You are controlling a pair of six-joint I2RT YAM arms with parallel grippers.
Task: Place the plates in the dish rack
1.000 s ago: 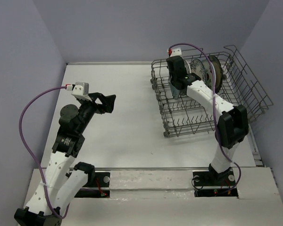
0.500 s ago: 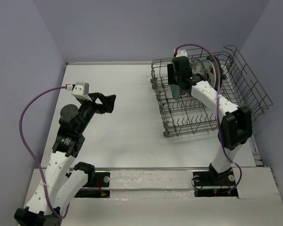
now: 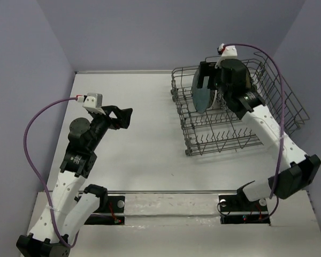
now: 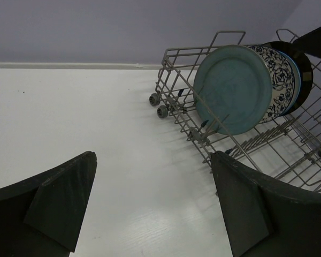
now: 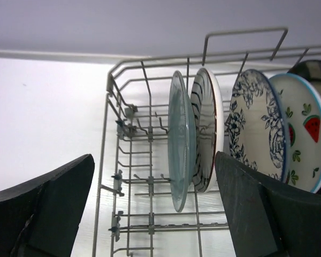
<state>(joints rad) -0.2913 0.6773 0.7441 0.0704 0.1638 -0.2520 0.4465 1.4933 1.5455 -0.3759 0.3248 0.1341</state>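
The dish rack [image 3: 290,101], a grey wire basket, stands at the far right of the table. Several plates stand upright in it, side by side. In the right wrist view the row runs left to right: teal plate [image 5: 179,144], striped plate [image 5: 206,139], blue floral plate [image 5: 254,123], watermelon plate [image 5: 302,134], with a dark rim [image 5: 316,68] behind. My right gripper [image 3: 205,76] hovers open just above the teal plate [image 3: 202,97], touching nothing. My left gripper [image 3: 123,116] hangs open over the bare table on the left, and its view faces the teal plate [image 4: 232,88] in the rack [image 4: 174,99].
The rack's near rows of tines [image 3: 214,140] hold nothing. Its tall wire sides [image 3: 267,61] rise below my right wrist. Grey walls close the table at the back and on both sides.
My right gripper has opened and let go of the teal plate, which now stands in the rack. It has drawn up and back, and its elbow has swung right. The left arm is still.
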